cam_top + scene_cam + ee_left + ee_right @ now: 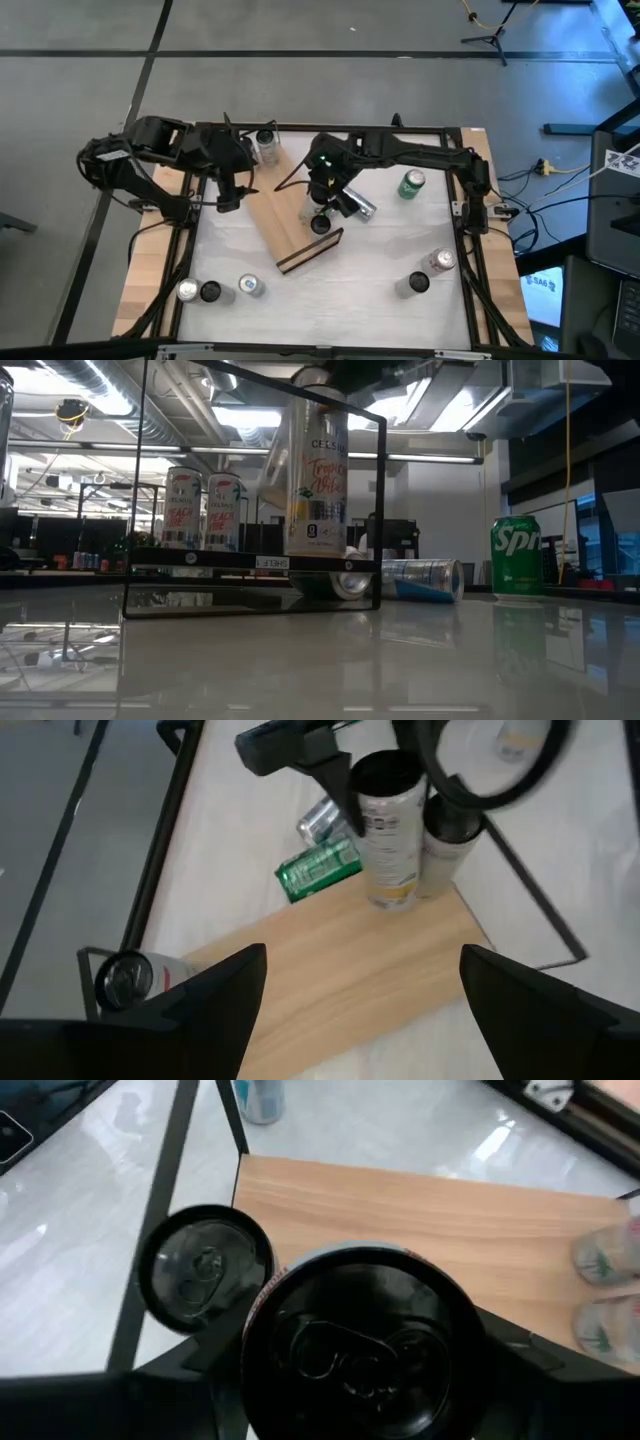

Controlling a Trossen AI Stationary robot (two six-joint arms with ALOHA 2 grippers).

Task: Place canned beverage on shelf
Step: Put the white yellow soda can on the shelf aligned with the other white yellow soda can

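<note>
White tabletop [390, 250] inside a dark frame, grey floor beyond; open workshop room behind in the low view. Shelf [285, 215], a light-wood board with dark edges, lying diagonally near table centre, raised lip toward the near edge. Right gripper [322, 200] above the shelf's right end, fingers clenched on a tall white beverage can [316, 470] held upright from above, its base at or just above the board (contact not resolvable). Second upright can [205, 1267] with a dark top just beside the held one, at the shelf's corner. Two red-and-white cans [202, 510] standing side by side at the shelf's far end, near the left arm. Left gripper [228, 195] hovering over the far-left part of the shelf, fingers spread wide, grasping nothing. Silver can [362, 207] lying on its side just right of the shelf; green can [411, 184] farther right. Three cans [218, 289] in a row near the front-left edge; two cans [428, 272] at front right, well apart from the shelf.
</note>
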